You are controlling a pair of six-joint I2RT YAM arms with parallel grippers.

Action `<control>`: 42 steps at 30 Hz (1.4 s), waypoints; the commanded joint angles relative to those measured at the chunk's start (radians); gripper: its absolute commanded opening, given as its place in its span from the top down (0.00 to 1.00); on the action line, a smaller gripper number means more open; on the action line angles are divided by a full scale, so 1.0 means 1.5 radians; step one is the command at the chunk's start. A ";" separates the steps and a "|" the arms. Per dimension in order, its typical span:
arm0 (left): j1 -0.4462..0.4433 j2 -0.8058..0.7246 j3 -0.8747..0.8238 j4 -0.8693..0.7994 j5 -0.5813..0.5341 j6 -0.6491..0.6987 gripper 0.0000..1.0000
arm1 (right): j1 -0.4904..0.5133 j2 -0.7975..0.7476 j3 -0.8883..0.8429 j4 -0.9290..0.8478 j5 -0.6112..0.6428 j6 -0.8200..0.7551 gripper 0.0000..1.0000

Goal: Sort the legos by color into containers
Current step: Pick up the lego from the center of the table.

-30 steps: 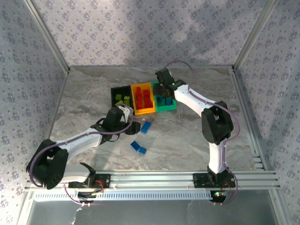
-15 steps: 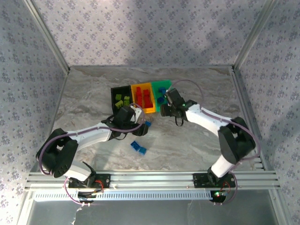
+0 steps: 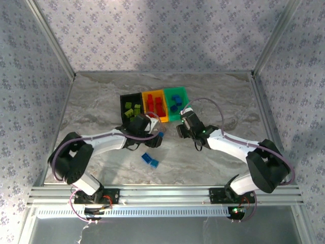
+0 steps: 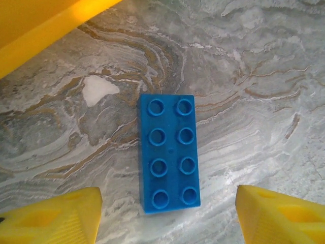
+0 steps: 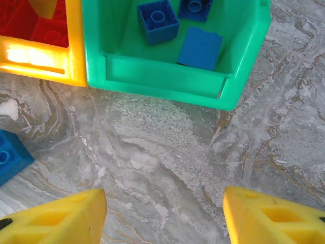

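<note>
Three containers stand in a row: black point(image 3: 130, 108) holding lime legos, yellow-orange point(image 3: 155, 105) holding red ones, green point(image 3: 175, 102) holding blue ones. A blue eight-stud lego point(image 4: 169, 152) lies flat on the table just in front of the yellow bin. My left gripper point(image 4: 167, 218) hovers over it, open, with a yellow fingertip on each side and neither touching it. My right gripper point(image 5: 165, 218) is open and empty over bare table, in front of the green bin point(image 5: 167, 76) with its blue bricks point(image 5: 158, 20).
Two more blue legos point(image 3: 150, 160) lie together nearer the arm bases. The yellow bin's corner point(image 4: 40, 20) sits close to the left gripper. A blue brick's edge point(image 5: 10, 155) shows at the left of the right wrist view. Metal frame posts and patterned walls enclose the table.
My right gripper has drawn back from above the green bin to the table in front of it. My left gripper has shifted right to stand over the blue lego.
</note>
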 commanded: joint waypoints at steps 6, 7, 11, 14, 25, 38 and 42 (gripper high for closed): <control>-0.041 0.084 0.084 -0.062 -0.076 0.032 0.32 | -0.003 -0.024 -0.021 0.042 0.038 0.003 0.35; -0.043 0.094 0.091 -0.071 -0.082 0.033 0.34 | -0.003 -0.021 -0.022 0.044 0.038 0.005 0.35; -0.059 0.123 0.123 -0.108 -0.135 0.040 0.44 | -0.002 -0.007 -0.014 0.039 0.046 0.007 0.36; -0.068 0.141 0.144 -0.133 -0.162 0.042 0.56 | -0.002 -0.005 -0.014 0.041 0.049 0.008 0.36; -0.083 0.147 0.159 -0.141 -0.158 0.039 0.80 | 0.003 -0.005 -0.008 0.032 0.042 0.021 0.36; -0.083 0.124 0.132 -0.097 -0.138 0.007 0.86 | 0.005 -0.001 -0.008 0.034 0.060 0.024 0.36; -0.083 0.096 0.109 -0.074 -0.160 0.006 0.87 | 0.005 -0.002 -0.010 0.037 0.060 0.024 0.35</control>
